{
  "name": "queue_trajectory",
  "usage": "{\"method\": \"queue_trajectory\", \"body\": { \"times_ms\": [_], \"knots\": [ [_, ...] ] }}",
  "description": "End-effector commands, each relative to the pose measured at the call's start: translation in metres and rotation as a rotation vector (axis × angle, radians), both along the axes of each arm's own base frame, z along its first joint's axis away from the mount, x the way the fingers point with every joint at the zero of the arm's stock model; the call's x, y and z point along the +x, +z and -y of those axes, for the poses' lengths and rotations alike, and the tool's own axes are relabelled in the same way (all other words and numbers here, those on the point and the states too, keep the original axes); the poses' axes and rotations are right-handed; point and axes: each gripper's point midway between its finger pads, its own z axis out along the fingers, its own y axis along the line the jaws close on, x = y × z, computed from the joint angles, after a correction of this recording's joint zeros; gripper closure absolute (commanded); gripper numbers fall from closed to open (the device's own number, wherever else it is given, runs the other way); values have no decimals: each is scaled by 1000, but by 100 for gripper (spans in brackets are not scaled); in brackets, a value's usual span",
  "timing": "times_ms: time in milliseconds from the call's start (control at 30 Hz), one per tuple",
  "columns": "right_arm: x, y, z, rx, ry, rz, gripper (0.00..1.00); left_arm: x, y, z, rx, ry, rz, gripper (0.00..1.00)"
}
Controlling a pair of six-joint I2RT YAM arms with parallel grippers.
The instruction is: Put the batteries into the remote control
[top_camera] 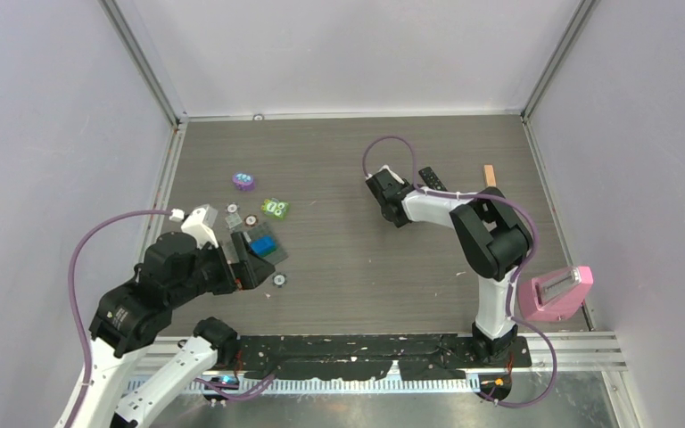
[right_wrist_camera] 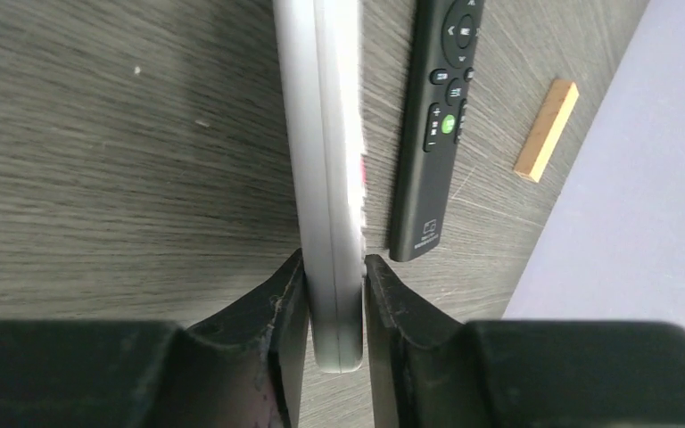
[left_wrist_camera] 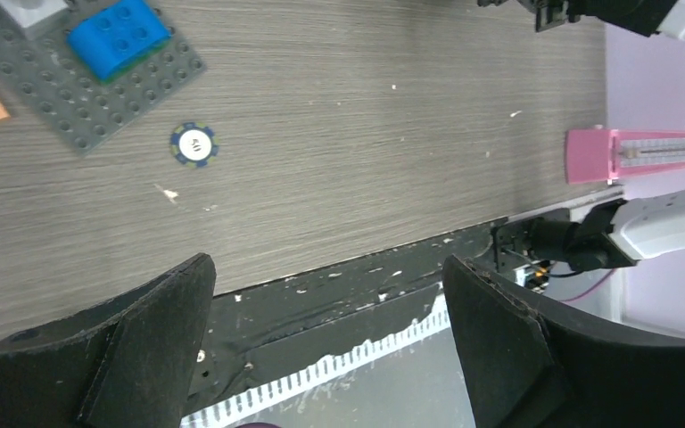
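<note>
A light grey remote control (right_wrist_camera: 321, 134) stands on its long edge on the wooden table. My right gripper (right_wrist_camera: 334, 267) is shut on its near end, one finger against each flat side. A black remote control (right_wrist_camera: 435, 134) lies flat just right of it, buttons up, and shows in the top view too (top_camera: 433, 180). From above, my right gripper (top_camera: 391, 194) sits mid-table towards the back. My left gripper (left_wrist_camera: 325, 263) is open wide with nothing between its fingers, hovering over the table's front edge at the left (top_camera: 251, 266). The batteries are not in view.
A grey studded baseplate (left_wrist_camera: 62, 98) carrying a blue brick (left_wrist_camera: 118, 36) lies by the left gripper, a round chip (left_wrist_camera: 193, 144) beside it. A purple disc (top_camera: 243, 182) and a green toy (top_camera: 275, 208) lie further back. A wooden block (right_wrist_camera: 546, 129) lies by the right wall. A pink object (top_camera: 557, 294) sits at the right edge.
</note>
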Motion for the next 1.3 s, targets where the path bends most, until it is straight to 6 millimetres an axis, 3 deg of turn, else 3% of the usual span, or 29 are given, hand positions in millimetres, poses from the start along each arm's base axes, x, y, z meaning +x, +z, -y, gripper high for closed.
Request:
{"method": "queue_trajectory", "body": {
  "times_ms": [0,133,367,400,433,467,533,600,633,667,700,733,767,833,900,967,1100,1267],
  "knots": [
    [6,0,-13,71,12,1,66,-7,-4,-16,116,-19,-14,0],
    [1,-2,-18,123,2,-12,59,-9,-11,-17,135,-38,-17,0],
    [-15,23,-37,321,41,-12,39,-6,-6,-28,153,-10,71,0],
    [-23,19,-41,365,50,-33,37,-6,-4,-28,149,-12,86,0],
    [-23,34,-46,418,64,1,33,-6,-3,-28,144,-13,97,0],
    [-32,31,-49,462,66,-17,30,-6,-2,-28,142,-14,109,0],
    [-43,44,-54,551,69,-3,28,-6,-2,-30,147,-9,120,0],
    [-57,73,-59,664,93,36,26,-7,-1,-32,153,-4,128,0],
    [-68,74,-58,704,68,31,26,-7,-1,-34,156,1,131,1],
    [-75,98,-59,767,85,76,26,-7,1,-36,157,7,137,0],
    [-85,103,-55,800,61,82,26,-8,2,-38,155,19,141,0],
    [-93,131,-50,853,74,146,25,-8,4,-40,151,38,152,0],
    [-104,137,-43,871,44,153,24,-8,8,-42,139,48,170,1],
    [-124,175,-25,935,10,246,18,-10,15,-43,114,57,207,0],
    [-146,212,-2,984,-18,346,5,-12,22,-47,97,77,241,0],
    [-168,243,25,1006,-54,446,4,-15,30,-52,83,93,274,0],
    [-206,287,73,1020,-88,621,5,-23,39,-63,77,124,312,1],
    [-248,328,111,1092,-74,779,5,-31,44,-72,60,147,359,0]
  ]
}}
